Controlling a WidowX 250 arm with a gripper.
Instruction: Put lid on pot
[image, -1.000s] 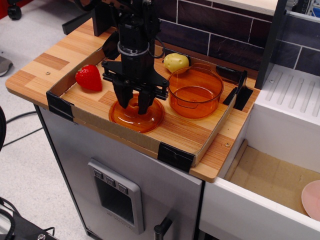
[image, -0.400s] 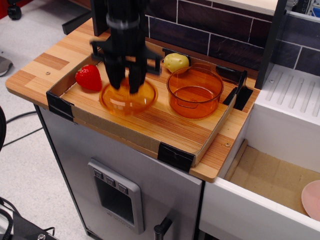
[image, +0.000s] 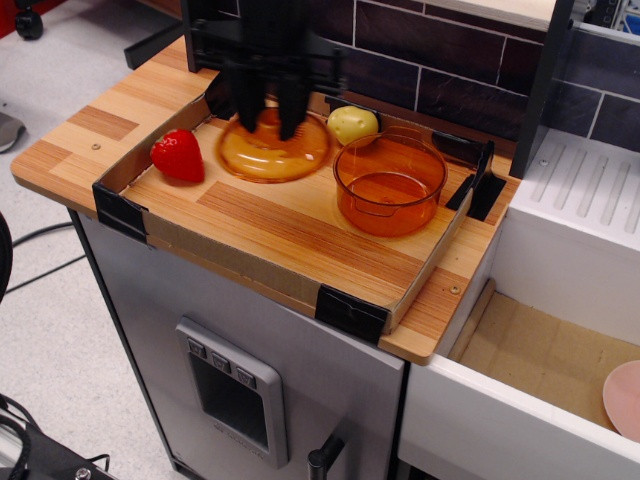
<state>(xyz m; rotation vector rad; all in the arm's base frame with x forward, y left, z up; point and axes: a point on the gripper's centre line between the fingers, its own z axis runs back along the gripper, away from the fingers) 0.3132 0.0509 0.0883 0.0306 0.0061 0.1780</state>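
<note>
Your desk (image: 90, 130) carries a shallow cardboard-walled tray (image: 255, 270), and everything that matters sits inside it. The pot (image: 391, 184) stands open-mouthed toward the tray's right side, upright and empty as far as you can see. The lid (image: 274, 150) hangs left of the pot, lifted clear of the tray floor, with the tool (image: 268, 118) closed on its central knob from above (motion blur softens the edges). So your move is rightward and slightly nearer: the pot lies right of the tool. A strawberry (image: 178, 156) lies left, and a yellowish potato (image: 352, 125) just behind the pot.
</note>
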